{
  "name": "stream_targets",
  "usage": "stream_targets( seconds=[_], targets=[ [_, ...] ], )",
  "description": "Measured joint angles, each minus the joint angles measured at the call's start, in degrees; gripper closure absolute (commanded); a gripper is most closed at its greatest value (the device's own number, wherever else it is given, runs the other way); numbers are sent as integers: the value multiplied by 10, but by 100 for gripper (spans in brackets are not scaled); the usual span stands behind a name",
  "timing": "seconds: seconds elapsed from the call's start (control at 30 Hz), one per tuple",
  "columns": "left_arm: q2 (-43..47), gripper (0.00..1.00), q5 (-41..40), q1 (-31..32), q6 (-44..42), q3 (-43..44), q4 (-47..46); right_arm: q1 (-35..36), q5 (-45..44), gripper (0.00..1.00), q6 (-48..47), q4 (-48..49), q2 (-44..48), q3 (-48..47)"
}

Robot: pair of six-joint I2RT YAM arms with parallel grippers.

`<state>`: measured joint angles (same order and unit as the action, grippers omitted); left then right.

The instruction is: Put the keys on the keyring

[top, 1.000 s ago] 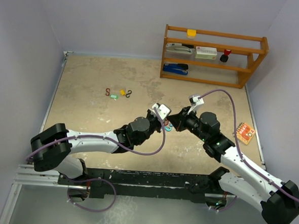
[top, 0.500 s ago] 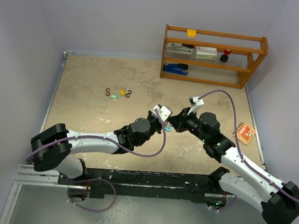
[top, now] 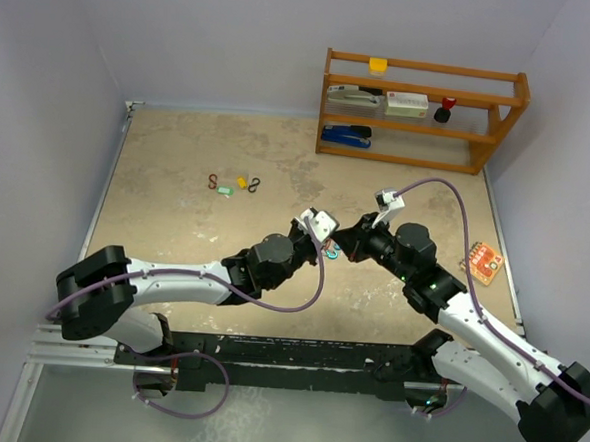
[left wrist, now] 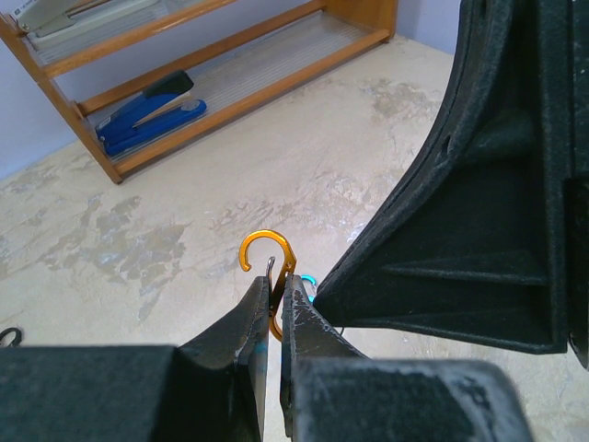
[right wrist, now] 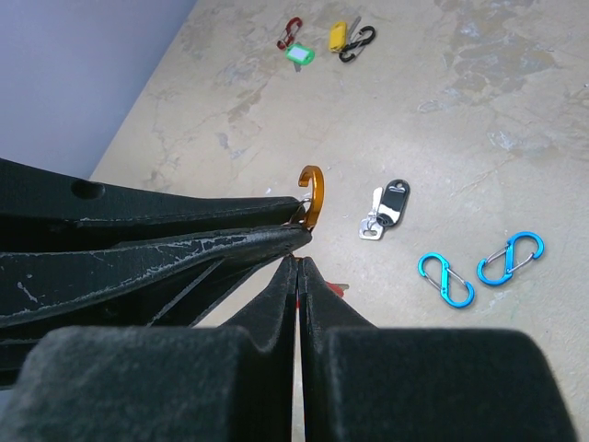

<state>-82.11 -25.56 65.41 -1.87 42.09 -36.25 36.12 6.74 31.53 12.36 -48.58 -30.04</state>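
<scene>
Looking down on a mottled beige counter [top: 174,234] boxed in by plain lavender walls [top: 236,37], with a wooden shelf [top: 503,94] at the upper right carrying a blue stapler [left wrist: 152,115].

Counting five S-shaped clips: one orange clip [left wrist: 265,250] at mid-frame, two blue clips [right wrist: 445,279] [right wrist: 511,258] lying side by side at the right wrist view's lower right, one red clip [right wrist: 290,32] and one black clip [right wrist: 357,43] at its top.

Counting three keys on the counter: a black-headed key [right wrist: 386,207] just right of the orange clip, a green-tagged key [right wrist: 299,55] and a yellow-headed key [right wrist: 338,35] between the red and black clips.

Clamping the orange clip in the left end effector [left wrist: 276,285], upper hook poking above the fingertips. Pressing the right end effector [right wrist: 299,267] together, tip just beside that clip; not showing whether anything is pinched.
</scene>
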Motion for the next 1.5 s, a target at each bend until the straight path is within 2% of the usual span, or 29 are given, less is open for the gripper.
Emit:
stream_targets(
  seconds=[0.73,0.77,0.83,1.0,1.17,1.33,1.5],
  targets=[
    [22,100,11,0,-8,-16,-6,1,-10,100,0,-1,0,0],
    [22,100,11,0,-8,-16,-6,2,-10,98,0,-1,0,0],
    [22,100,10,0,-8,-16,-7,2,-9,83,0,-2,-2,0],
    [26,100,-7,2,-7,-17,-17,2,-7,65,-1,-13,-15,-4],
    [43,100,-38,3,-8,-17,-28,2,-10,61,-2,-32,-13,-4],
    [61,100,-81,3,-8,-17,-32,1,-30,48,-3,-45,10,-4],
    [62,100,-118,-23,-2,-20,-21,1,-55,47,-10,-71,14,-4]
  ],
)
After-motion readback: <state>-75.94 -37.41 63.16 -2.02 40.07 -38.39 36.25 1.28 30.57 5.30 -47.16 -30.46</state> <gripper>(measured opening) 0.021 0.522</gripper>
